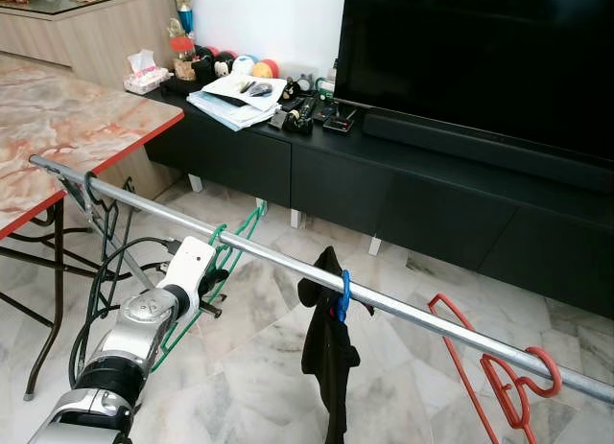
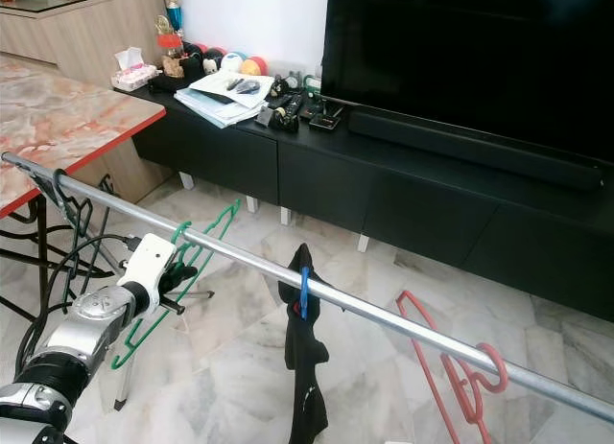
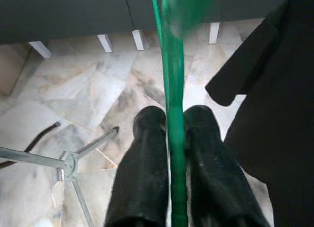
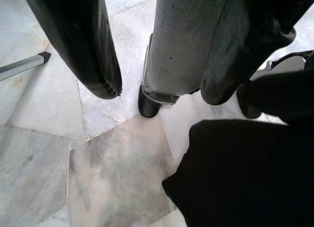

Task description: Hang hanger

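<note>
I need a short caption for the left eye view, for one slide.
Left gripper holds a green hanger hooked over the metal rail, beside a black garment and a red hanger.

The left arm [image 1: 129,338] is built of rounded silver segments joined by a black ribbed collar, with a round silver joint cap near the wrist. Black cables loop loosely beside it. A white boxy housing sits at the wrist. The left gripper [image 3: 172,138] has two thick glossy black fingers [image 3: 142,173] with rounded tips; the right gripper [image 4: 157,75] has the same long black fingers [image 4: 78,40].
</note>
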You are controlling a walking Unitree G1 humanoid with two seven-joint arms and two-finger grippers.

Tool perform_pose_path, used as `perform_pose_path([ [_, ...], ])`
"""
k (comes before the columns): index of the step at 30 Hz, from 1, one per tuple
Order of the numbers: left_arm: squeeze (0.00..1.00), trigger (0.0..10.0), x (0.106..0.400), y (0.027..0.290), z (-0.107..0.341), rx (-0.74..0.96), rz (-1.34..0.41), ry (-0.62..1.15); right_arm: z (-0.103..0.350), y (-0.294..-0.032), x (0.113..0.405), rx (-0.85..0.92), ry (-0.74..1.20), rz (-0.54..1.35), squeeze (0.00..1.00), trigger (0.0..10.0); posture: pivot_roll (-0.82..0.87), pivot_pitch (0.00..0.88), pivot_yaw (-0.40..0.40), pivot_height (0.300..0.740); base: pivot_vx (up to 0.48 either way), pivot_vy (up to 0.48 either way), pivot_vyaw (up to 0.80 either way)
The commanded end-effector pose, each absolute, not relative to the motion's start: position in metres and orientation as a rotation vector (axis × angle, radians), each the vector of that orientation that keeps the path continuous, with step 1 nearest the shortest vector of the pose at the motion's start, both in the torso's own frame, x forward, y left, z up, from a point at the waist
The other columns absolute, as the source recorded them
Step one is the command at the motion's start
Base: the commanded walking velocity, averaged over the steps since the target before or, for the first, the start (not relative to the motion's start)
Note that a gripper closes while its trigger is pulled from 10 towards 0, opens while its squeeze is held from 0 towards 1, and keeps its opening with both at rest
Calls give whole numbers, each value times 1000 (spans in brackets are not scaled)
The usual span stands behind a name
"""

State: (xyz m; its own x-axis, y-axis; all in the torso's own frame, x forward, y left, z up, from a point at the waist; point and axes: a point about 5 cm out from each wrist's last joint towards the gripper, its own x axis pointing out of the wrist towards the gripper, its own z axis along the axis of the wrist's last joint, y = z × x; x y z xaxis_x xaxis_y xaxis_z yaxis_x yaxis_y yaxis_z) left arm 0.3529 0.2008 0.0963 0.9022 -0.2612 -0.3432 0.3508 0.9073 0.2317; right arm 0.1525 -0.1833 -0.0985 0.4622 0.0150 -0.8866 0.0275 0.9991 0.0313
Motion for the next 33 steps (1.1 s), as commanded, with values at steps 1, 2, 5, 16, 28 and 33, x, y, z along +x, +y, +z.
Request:
perform_pose_path([
  [1,1000,10000,349,200,92,289,-322,316,-99,-185,151,46,1096,-13,0,10000,-2,77,-16,740,0,0,0],
  [2,1000,10000,349,200,94,283,-315,304,-99,-185,151,46,1096,-14,0,10000,-3,77,-15,740,0,0,0],
  [5,1000,10000,348,201,102,265,-315,226,-99,-185,151,46,1095,-16,0,10000,-2,77,-14,740,0,0,0],
  [16,1000,10000,316,210,119,235,-326,103,-99,-185,150,46,1098,-12,0,10000,3,76,-12,740,0,0,0],
  [28,1000,10000,245,260,108,194,-65,85,-99,-186,150,43,1099,-10,0,10000,24,59,-10,740,0,0,0],
  [33,0,10000,205,311,63,258,396,229,-99,-186,150,42,1100,-11,0,10000,23,47,-6,740,0,0,0],
])
